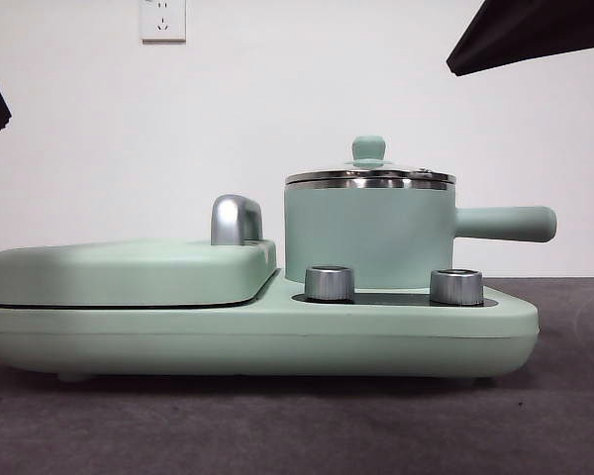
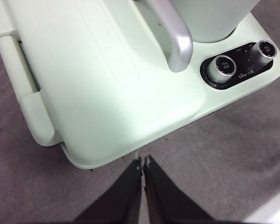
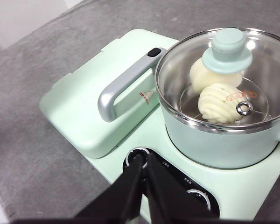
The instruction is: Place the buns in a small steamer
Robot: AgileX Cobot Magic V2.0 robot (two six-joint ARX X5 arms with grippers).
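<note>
**Both buns under glass in the steamer**

The small steamer stands upright on the green cooker base, its straight handle pointing sideways, away from the flat griddle lid. Through its glass lid both buns show inside: the ridged bun touching the smooth bun. The left gripper and right gripper hang clear, jaws pressed together, holding nothing.

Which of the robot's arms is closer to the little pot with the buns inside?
The right. Its gripper hangs just in front of the small steamer, over the knobs. The left gripper hangs off the griddle's front corner, farther away.
</note>
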